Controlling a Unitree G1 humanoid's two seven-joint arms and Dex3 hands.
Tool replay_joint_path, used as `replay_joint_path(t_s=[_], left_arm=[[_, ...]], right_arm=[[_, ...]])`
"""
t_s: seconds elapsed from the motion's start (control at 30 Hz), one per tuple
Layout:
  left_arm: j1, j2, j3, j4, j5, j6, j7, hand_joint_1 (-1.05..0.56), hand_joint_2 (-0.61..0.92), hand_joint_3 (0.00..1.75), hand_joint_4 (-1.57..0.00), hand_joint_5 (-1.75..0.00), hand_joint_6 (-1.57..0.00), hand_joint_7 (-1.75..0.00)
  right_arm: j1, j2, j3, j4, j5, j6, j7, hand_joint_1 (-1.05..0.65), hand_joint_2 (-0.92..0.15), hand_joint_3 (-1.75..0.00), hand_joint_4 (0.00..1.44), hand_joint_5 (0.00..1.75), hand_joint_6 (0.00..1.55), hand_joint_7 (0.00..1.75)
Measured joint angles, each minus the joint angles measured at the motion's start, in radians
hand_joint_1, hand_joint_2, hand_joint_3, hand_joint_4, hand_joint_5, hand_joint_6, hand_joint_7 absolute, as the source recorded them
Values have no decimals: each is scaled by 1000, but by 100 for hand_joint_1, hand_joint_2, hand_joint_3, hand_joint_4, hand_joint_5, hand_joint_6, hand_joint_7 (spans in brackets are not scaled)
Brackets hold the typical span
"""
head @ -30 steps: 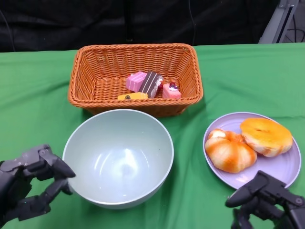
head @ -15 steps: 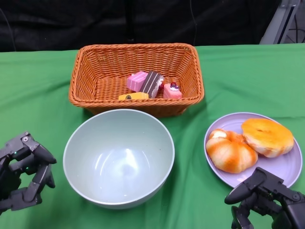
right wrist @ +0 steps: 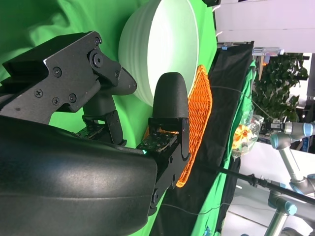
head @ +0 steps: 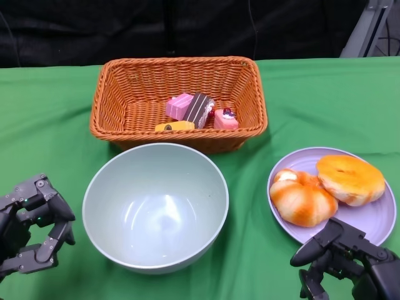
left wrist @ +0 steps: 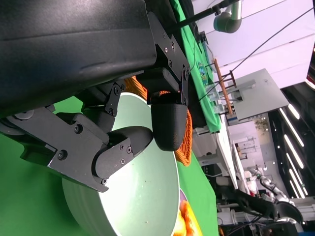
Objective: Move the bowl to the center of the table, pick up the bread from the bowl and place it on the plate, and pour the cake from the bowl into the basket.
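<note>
Bowl (head: 155, 207) sits empty near the table's middle, just in front of the basket (head: 178, 103) and close to touching its front wall. Both bread pieces (head: 303, 197) are on the plate (head: 375, 219), and the cake pieces (head: 199, 111) lie in the basket — so by the look of it the task's moves are done.

Your left hand (head: 32, 224) is beside the bowl's left wall, apart from it, fingers curled and nearly closed, holding nothing. Your right hand (head: 342, 259) is low at the near edge of the plate, fingers apart and empty; I can't tell if it touches the plate rim.

Handling notes if you need to re-centre the bowl:
- It looks rigid, smooth and glossy — likely slippery on the outside curve. Take it at the rim, thumb inside and fingers outside, or push low on the wall.
- Empty, it's probably light and will slide easily on the green cloth (head: 50, 125); a hard nudge could knock it into the basket.
- The bread looks soft and rounded; grip it across the middle, gently.
- The cakes are small and probably squashy. Leave them; pouring beats pinching.
</note>
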Motion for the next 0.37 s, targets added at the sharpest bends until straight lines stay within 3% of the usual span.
replay_joint_path(t_s=[0.37], left_arm=[[0, -1, 2, 0, 25, -2, 0, -15, 63, 96, -70, -171, -66, -149]], right_arm=[[0, -2, 0, 6, -4, -3, 0, 4, -56, -102, 64, 165, 60, 137]])
